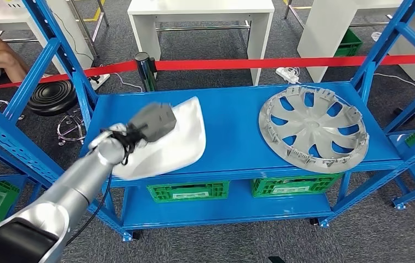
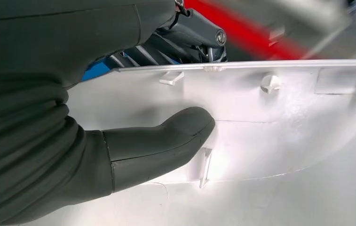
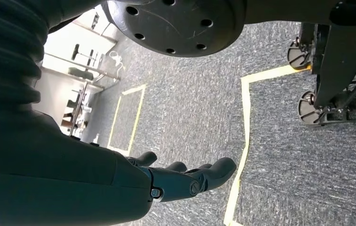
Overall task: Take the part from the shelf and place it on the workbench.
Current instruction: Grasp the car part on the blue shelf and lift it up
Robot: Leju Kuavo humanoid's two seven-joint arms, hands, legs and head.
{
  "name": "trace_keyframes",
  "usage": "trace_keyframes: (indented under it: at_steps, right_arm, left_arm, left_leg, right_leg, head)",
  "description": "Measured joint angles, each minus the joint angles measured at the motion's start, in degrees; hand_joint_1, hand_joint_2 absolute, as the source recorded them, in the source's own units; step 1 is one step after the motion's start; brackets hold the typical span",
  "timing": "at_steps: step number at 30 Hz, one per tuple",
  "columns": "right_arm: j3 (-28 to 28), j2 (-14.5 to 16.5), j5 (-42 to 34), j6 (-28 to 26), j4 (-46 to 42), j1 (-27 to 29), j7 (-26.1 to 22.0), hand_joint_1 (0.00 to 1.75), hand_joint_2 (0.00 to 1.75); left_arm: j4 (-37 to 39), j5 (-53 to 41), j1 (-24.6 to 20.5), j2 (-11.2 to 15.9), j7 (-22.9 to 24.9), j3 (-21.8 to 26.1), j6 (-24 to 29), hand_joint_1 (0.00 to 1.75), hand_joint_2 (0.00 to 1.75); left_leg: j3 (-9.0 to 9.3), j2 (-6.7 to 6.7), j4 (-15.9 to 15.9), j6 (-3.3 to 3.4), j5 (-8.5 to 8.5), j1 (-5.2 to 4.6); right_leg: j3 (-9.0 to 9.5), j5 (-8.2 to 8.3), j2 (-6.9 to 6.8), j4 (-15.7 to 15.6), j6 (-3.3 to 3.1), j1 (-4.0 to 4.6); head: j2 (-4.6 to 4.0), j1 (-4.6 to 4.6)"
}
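The white part [image 1: 180,139] lies on the left of the blue shelf [image 1: 238,126], its near corner hanging over the front edge. It is a thin moulded plastic shell, smooth and a little glossy, with small clips and ribs on the inner face I see from my left wrist. I judge it light and fairly stiff, likely to flex at the rim, and slippery on the broad face, so the edge is the place to take it, thumb inside and fingers behind. My left hand [image 1: 151,121] is at that edge now: the thumb [image 2: 166,141] presses on the inner face by a rib, the darker fingers lie beyond the rim. Whether the grip is truly closed I cannot tell. My right hand [image 3: 185,179] hangs over grey carpet, fingers loosely apart, holding nothing. A grey spoked hubcap [image 1: 313,129] lies well apart on the shelf's right.
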Motion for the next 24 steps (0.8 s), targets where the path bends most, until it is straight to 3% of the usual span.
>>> trace_keyframes:
  at_steps: [5, 9, 15, 24]
  right_arm:
    - [-1.2, -0.1, -0.6, -0.5, 0.0, 0.1, 0.0, 0.0, 1.75]
    - [-2.0, -0.1, -0.8, -0.6, 0.0, 0.2, 0.0, 0.0, 1.75]
    - [-3.0, -0.1, -0.9, -0.8, 0.0, 0.2, 0.0, 0.0, 1.75]
    - [-4.4, 0.0, -1.6, -1.2, 0.0, 0.3, 0.0, 0.0, 1.75]
  left_arm:
    - [-13.1, 16.0, -1.6, -0.4, 3.7, 5.6, 0.0, 1.75, 1.75]
    - [-26.6, 25.7, -0.7, 1.4, 5.5, 8.2, 3.6, 1.75, 1.75]
    - [-40.3, 29.1, 2.8, 4.9, 7.9, 10.0, 4.8, 1.75, 1.75]
    - [-49.3, 29.7, 7.6, 8.2, 9.9, 11.2, 3.0, 1.75, 1.75]
  left_leg:
    - [0.0, 0.03, 0.0, 0.09, -0.06, 0.0]
    - [-0.01, 0.08, 0.0, 0.09, -0.08, 0.02]
    - [0.04, 0.04, 0.0, 0.08, -0.1, 0.04]
    - [-0.11, 0.05, 0.4, 0.45, -0.3, -0.21]
  right_leg:
    - [0.01, 0.0, 0.02, 0.0, 0.01, -0.06]
    - [0.01, -0.02, 0.09, 0.0, 0.02, -0.08]
    - [0.08, -0.09, 0.02, 0.0, 0.05, -0.04]
    - [0.14, 0.01, 0.01, -0.1, 0.45, -0.24]
  head:
    - [0.0, -0.01]
    - [0.0, -0.02]
    - [0.0, -0.01]
    - [0.0, -0.02]
